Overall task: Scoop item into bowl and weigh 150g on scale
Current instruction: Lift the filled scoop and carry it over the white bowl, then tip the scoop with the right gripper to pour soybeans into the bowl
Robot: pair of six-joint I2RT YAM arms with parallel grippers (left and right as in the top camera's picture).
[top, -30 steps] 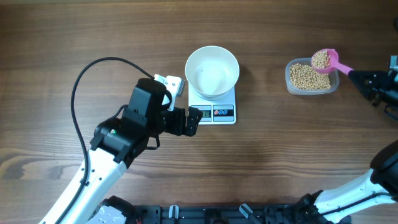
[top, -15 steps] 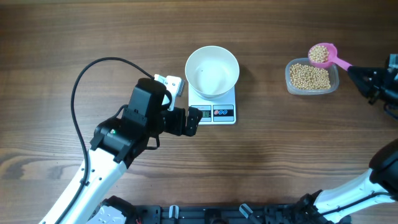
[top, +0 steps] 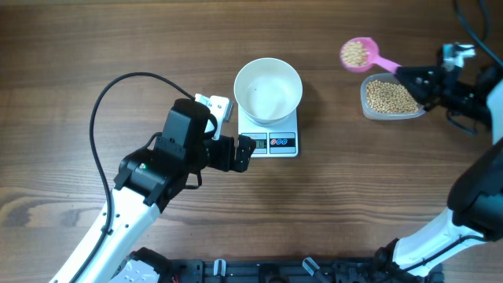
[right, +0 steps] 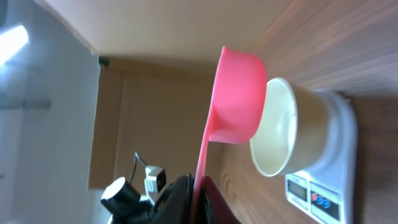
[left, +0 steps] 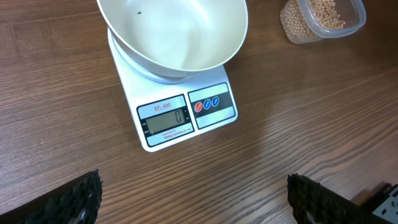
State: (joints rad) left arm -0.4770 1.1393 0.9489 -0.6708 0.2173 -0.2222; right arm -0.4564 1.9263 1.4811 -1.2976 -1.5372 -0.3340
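The white bowl (top: 268, 90) stands on the white scale (top: 273, 141). In the left wrist view the bowl (left: 180, 31) is bare inside and the scale (left: 180, 118) reads zero. Beans fill a clear tub (top: 392, 97) at the right. My right gripper (top: 414, 77) is shut on the handle of a pink scoop (top: 357, 53), which carries beans in the air between tub and bowl. The right wrist view shows the scoop (right: 239, 99) from the side, in front of the bowl (right: 277, 130). My left gripper (top: 238, 151) stands open beside the scale's front left, holding nothing.
The left arm's black cable (top: 118, 86) loops over the table at the left. The tub (left: 320, 18) also shows in the top right corner of the left wrist view. Bare wooden tabletop (top: 338, 196) lies in front of the scale.
My right gripper has lifted the loaded scoop out of the tub and carried it left, toward the bowl. The left arm has not moved.
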